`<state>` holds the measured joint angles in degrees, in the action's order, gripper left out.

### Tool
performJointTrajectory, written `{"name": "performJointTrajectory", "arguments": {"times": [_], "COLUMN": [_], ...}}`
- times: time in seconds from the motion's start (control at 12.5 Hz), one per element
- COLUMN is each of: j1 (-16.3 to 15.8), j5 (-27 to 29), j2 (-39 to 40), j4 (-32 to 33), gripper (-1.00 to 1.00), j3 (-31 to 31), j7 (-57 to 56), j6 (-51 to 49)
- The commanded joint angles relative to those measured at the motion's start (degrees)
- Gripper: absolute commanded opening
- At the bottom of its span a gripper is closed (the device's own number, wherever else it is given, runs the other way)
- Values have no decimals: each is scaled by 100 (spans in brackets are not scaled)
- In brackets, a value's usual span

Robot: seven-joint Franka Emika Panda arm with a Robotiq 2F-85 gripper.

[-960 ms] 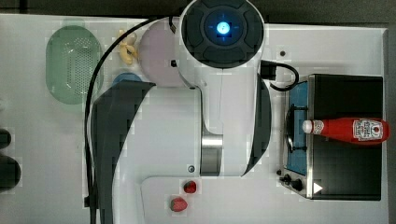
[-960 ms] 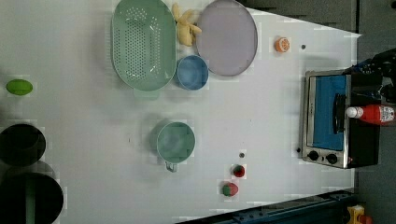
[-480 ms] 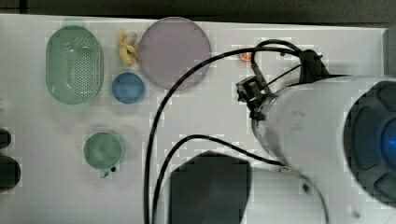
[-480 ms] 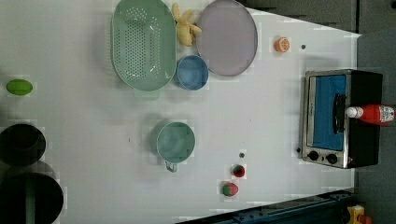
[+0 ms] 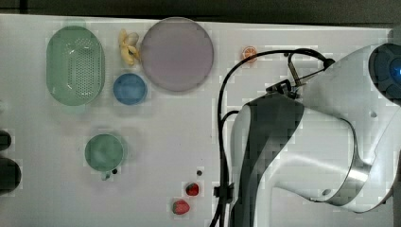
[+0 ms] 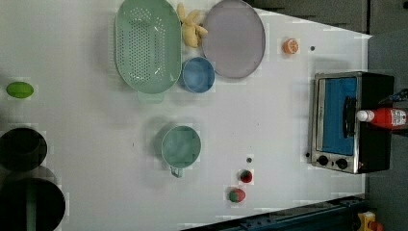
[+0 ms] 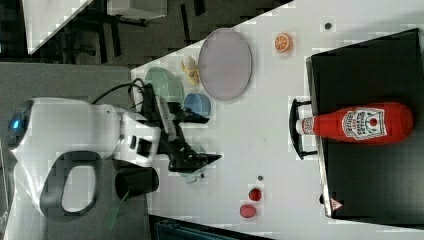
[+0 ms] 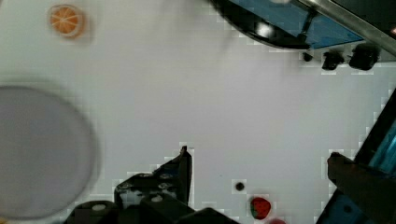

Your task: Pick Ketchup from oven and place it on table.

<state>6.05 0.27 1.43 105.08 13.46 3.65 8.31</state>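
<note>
1. The ketchup (image 7: 357, 123) lies on its side on the flat black roof of the oven (image 6: 351, 122), its white cap just over the front edge above the curved door handle (image 7: 296, 128); nothing grips it.
2. The gripper (image 8: 259, 163) hangs over bare table (image 6: 269, 115) with its fingers (image 8: 180, 170) spread wide and nothing between them; it looks well apart from the bottle, though the right view leaves the gap hard to judge.
3. In the left view the oven stands at the table's right end, glass door shut; two strawberries (image 6: 240, 186) lie to its left; an orange slice (image 6: 290, 46) sits near the far edge.
4. A grey plate (image 5: 177, 54), blue bowl (image 5: 129, 88), green colander (image 5: 75, 64) and green cup (image 5: 104, 152) sit further off.
</note>
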Motion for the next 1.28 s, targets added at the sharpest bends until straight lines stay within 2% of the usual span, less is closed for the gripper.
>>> {"name": "performJointTrajectory", "arguments": {"times": [0.08,0.32,0.56,0.72,0.96,1.28], "j1": [226,238,267,309,460,527], "j5": [-80,-80,-70,-50,630,930], "j2": [57,482,867,1093,1393,1748], "j4": [-171,-171,-173,-175,-181,-175], "gripper": [100,100,100,100,100,100], "j3": [654,1334,1764,1928,2005,2004], "j7": [-234,-234,-238,-238,-238,-238], "j6": [691,1477,2257,2387,2391,2502]}}
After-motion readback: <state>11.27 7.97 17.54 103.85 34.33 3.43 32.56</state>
